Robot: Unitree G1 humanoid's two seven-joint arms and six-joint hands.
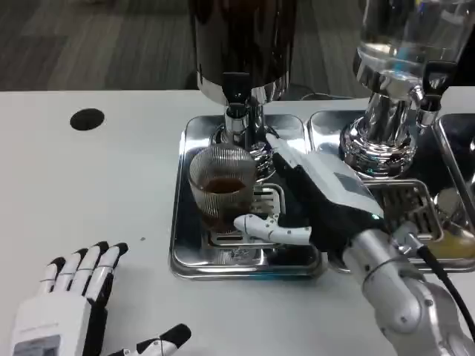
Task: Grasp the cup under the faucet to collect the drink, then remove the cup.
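The right hand [312,204] is open beside the ribbed clear glass cup [221,185] under the chrome faucet [236,111], the brown drink already in it; the left hand [78,297] rests open near the table's front edge.

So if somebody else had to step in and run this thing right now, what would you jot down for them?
Left hand: open, resting on the table, holding nothing.
Right hand: beside the cup, fingers reaching around it; a firm grip is not clear.
Cup: standing on the metal tray under the faucet, with some brown drink already in it.
Left to do: secure the grip, finish filling if needed, lift the cup away.
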